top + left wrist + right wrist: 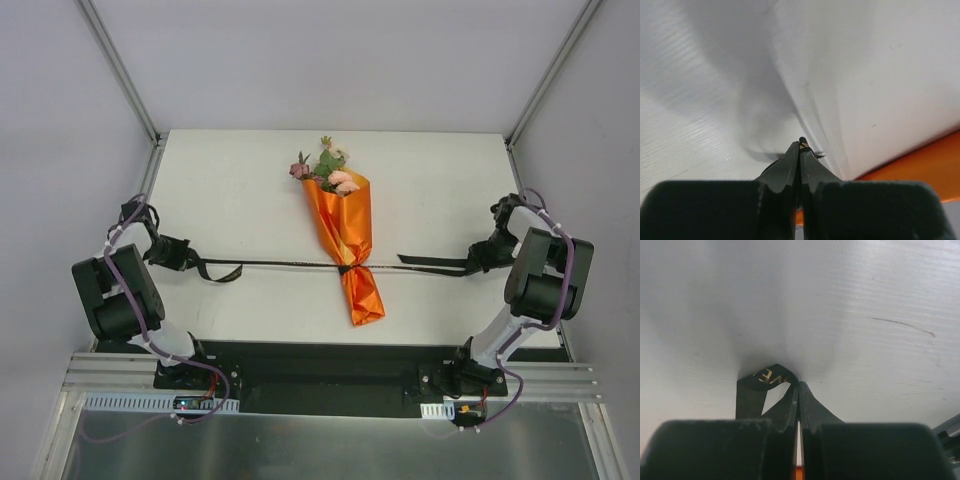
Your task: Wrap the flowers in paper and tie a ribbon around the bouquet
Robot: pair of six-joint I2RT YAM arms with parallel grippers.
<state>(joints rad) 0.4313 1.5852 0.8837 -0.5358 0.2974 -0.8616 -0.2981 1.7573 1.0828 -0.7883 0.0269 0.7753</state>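
Bouquet (345, 232): ribbon (280, 265) tied round its narrow end, stretched taut to either side. Left gripper (194, 261), right gripper (471, 263): jaws clamped on opposite ribbon ends.

Left arm (118, 290) is seen folded at the frame's lower left; left hand (192, 257) is pointed toward centre, fingers pressed together. Right arm (545, 275) is mirrored at lower right; right hand (472, 262) is likewise closed.

Bright even light, soft grey shadows, top view sharp, 2 wrist views blurred near the jaws
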